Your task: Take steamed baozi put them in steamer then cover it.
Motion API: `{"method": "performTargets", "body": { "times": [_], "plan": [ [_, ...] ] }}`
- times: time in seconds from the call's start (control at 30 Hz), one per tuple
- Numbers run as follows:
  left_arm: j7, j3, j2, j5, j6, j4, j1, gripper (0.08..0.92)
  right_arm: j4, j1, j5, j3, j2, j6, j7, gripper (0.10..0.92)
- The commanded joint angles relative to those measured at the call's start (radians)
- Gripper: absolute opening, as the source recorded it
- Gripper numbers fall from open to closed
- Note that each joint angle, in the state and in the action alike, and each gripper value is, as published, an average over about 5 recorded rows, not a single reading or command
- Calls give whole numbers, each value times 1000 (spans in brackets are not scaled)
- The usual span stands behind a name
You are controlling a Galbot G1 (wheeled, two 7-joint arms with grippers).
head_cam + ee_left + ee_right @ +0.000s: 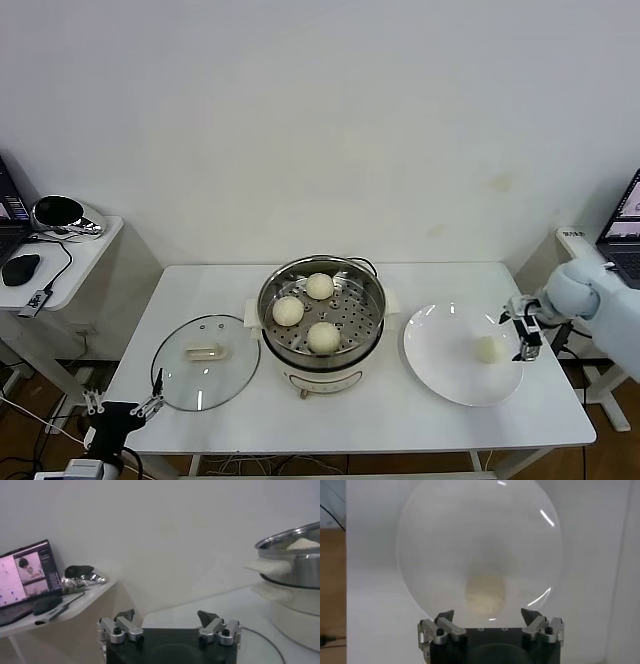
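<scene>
You see white table [400, 415] | centre: steamer [321, 330] | your robot's left: glass cover [206, 362] lying flat | right: white plate [445, 350], near the edge

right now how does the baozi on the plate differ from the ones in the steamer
The plate baozi lies alone on the flat white plate; the three steamer baozi sit together on the perforated tray inside the steamer. The open right gripper hovers beside the plate one; no gripper is near the steamer ones. All are round, cream-white.
</scene>
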Motion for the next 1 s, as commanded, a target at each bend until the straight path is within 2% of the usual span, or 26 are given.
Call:
{"method": "performTargets", "body": {
  "times": [0.03, 0.57, 1.0],
  "plan": [
    [0, -3, 0, 0, -1, 3, -1, 823, -129, -74, -43, 65, 110, 16, 5, 823],
    [0, -2, -5, 0, -2, 13, -6, 823, -215, -66, -107, 73, 190, 15, 16, 814],
    [0, -3, -7, 0, -4, 11, -3, 823, -193, -57, -117, 71, 173, 3, 5, 644]
  ]
}}
